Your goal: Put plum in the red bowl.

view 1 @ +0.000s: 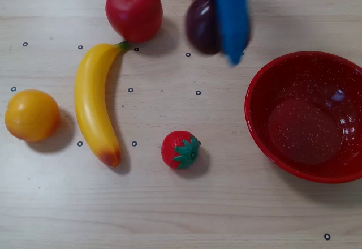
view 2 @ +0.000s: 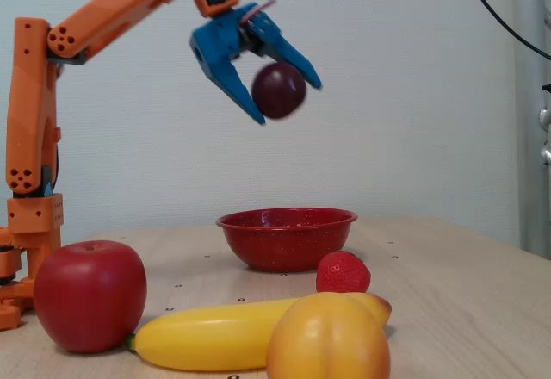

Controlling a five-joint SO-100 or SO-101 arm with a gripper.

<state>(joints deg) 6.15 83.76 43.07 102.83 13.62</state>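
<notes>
High above the table, the dark purple plum [view 2: 279, 90] hangs between the blue fingers of my gripper [view 2: 287, 99], which is shut on it. In the overhead view the plum [view 1: 202, 24] shows near the top edge, partly covered by a blue finger [view 1: 232, 17], with the gripper [view 1: 218, 34] blurred. The red bowl [view 1: 260, 124] sits on the table at the right of the overhead view, below and right of the plum. In the fixed view the red bowl [view 2: 287, 239] stands at the middle, well beneath the lifted plum.
A red apple [view 1: 134, 10], a yellow banana [view 1: 95, 102], an orange fruit [view 1: 31, 115] and a strawberry [view 1: 180, 150] lie on the wooden table left of the bowl. The orange arm [view 2: 34, 112] rises at the left of the fixed view.
</notes>
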